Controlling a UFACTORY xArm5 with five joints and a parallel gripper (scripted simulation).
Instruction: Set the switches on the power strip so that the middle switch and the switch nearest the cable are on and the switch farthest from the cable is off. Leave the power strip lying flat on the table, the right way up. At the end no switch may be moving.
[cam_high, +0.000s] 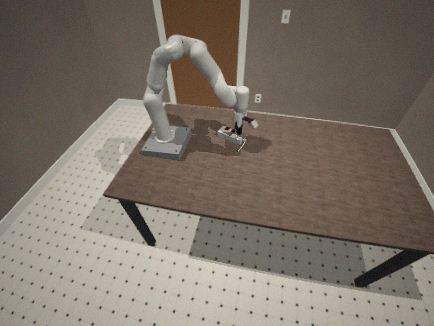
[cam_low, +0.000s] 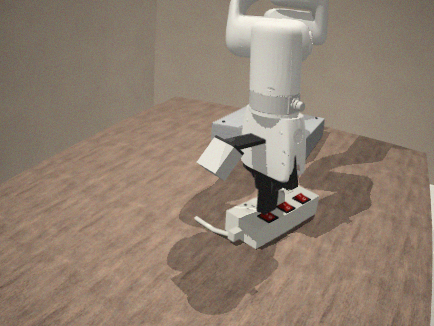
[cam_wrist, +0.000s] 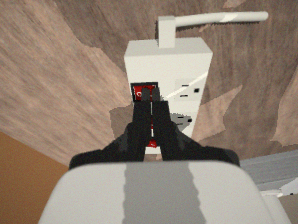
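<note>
A white power strip (cam_high: 226, 136) (cam_low: 287, 220) (cam_wrist: 169, 57) lies flat on the brown table (cam_high: 310, 180) (cam_low: 100, 200), right way up. Its short white cable (cam_low: 210, 226) (cam_wrist: 220, 18) leaves one end. It has three red rocker switches: the one nearest the cable (cam_low: 268, 217) (cam_wrist: 142, 92), the middle one (cam_low: 285, 207), and the farthest one (cam_low: 301, 198). My gripper (cam_low: 266, 209) (cam_wrist: 151, 99) (cam_high: 238, 131) is shut with nothing between its black fingers. The fingertips press down on the switch nearest the cable. In the wrist view the fingers hide most of the middle and far switches.
The arm's grey base (cam_high: 166, 143) (cam_low: 310, 127) stands on the table behind the strip. A white camera box (cam_low: 220, 158) sticks out from the wrist. A door (cam_high: 200, 50) is behind the table.
</note>
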